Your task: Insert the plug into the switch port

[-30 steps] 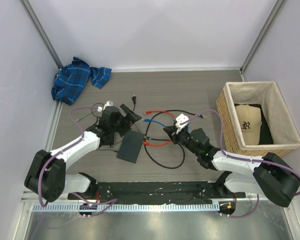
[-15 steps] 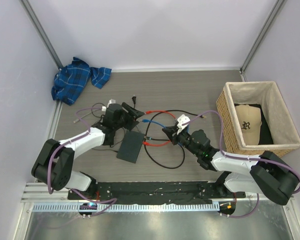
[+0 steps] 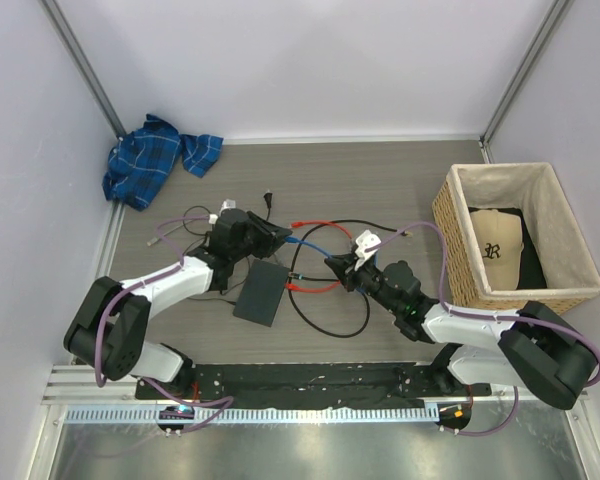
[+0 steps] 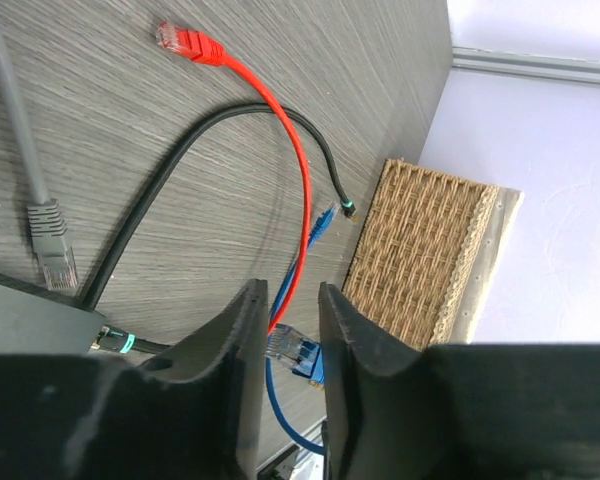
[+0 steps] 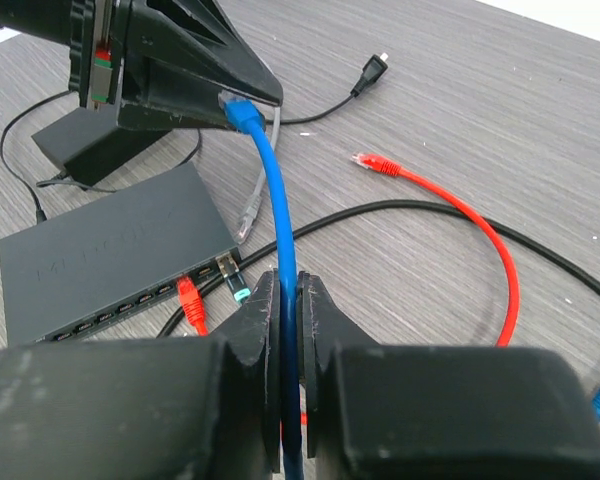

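The switch (image 5: 110, 255) is a flat dark grey box whose port row (image 5: 130, 300) faces my right arm, with a red plug (image 5: 190, 300) and a black-teal plug (image 5: 232, 280) at it. From above, the switch (image 3: 260, 292) lies between the arms. My left gripper (image 4: 291, 295) has closed on the blue plug (image 4: 298, 352), which fills the gap between its fingers. The same blue plug (image 5: 238, 110) shows at that gripper's tips, above and behind the switch. My right gripper (image 5: 287, 285) is shut on the blue cable (image 5: 280, 210) a short way down from the plug.
A loose red plug (image 4: 180, 40), a grey plug (image 4: 52, 245) and black cords lie around the switch. A black adapter brick (image 5: 80, 150) sits behind it. A wicker basket (image 3: 450, 225) with a cap (image 3: 495, 245) stands at the right, a blue cloth (image 3: 155, 160) at the far left.
My left gripper has reached right to the blue plug, and its jaws have gone from wide open to closed around it. The right gripper has kept its hold on the cable.
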